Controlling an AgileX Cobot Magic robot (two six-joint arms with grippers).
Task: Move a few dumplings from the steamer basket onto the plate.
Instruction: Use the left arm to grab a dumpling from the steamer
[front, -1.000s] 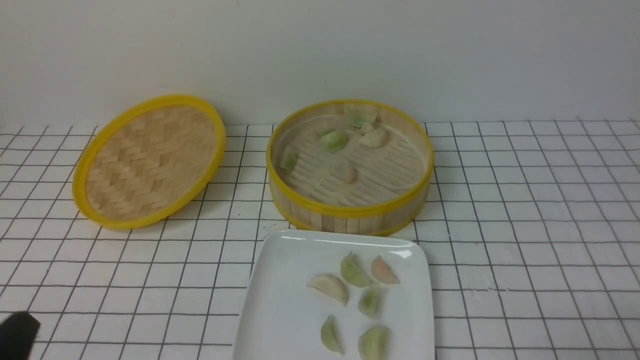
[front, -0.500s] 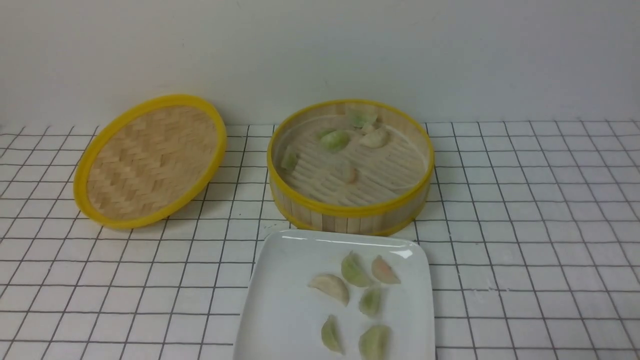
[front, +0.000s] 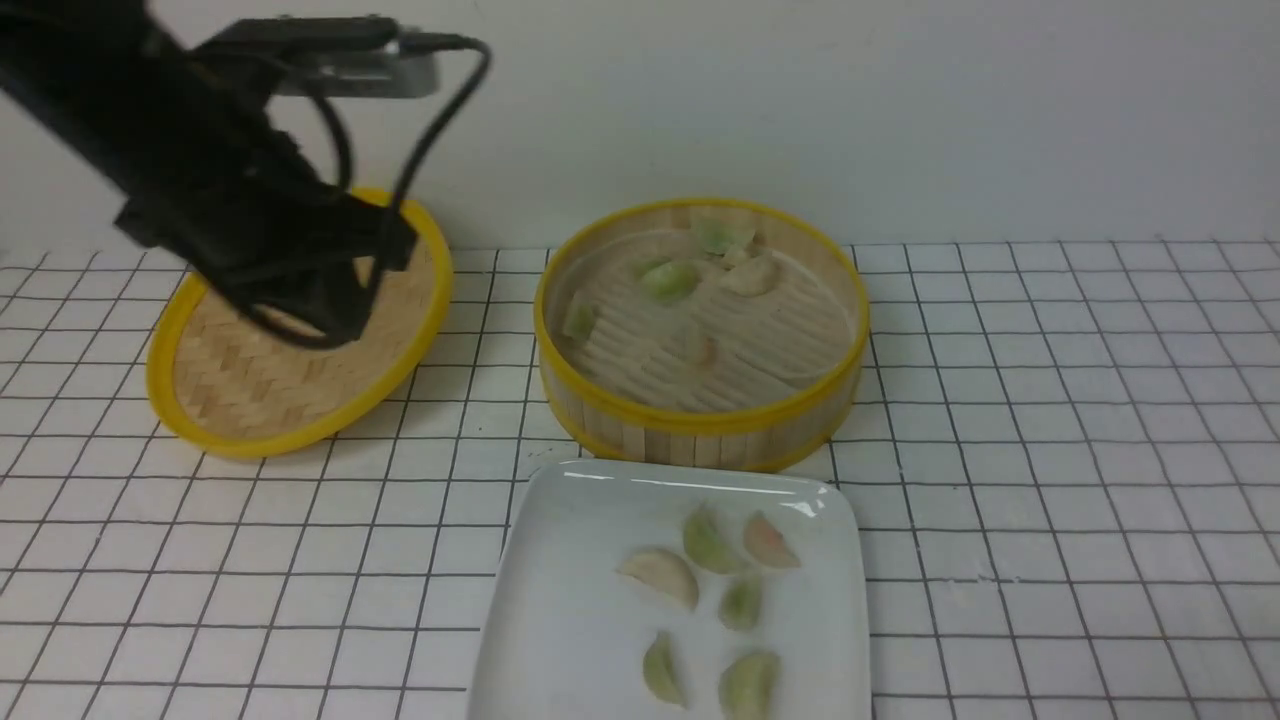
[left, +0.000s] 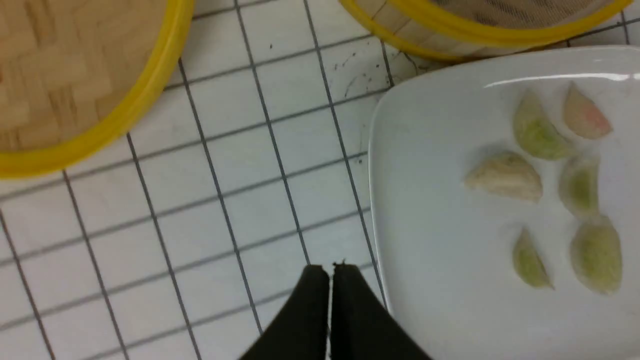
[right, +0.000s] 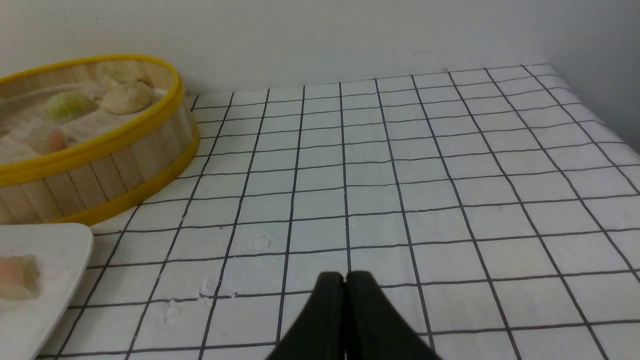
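White plate (front: 560, 620) holds six dumplings (front: 660, 575) while both arms' jaws sit pinched together, empty.

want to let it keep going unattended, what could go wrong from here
The left claw is shut; unless it opens it may only shove a dumpling. The lid lies left of the steamer basket, on that arm's side, so a low swing could knock it. Some dumplings sit by the basket's far wall, where the claw could catch the rim.

The desk (front: 1050, 450) is showing a dark grid on white; the steamer basket (front: 700, 437) is wearing yellow rims; the dumplings (front: 708, 541) are showing pale green, cream and pink.
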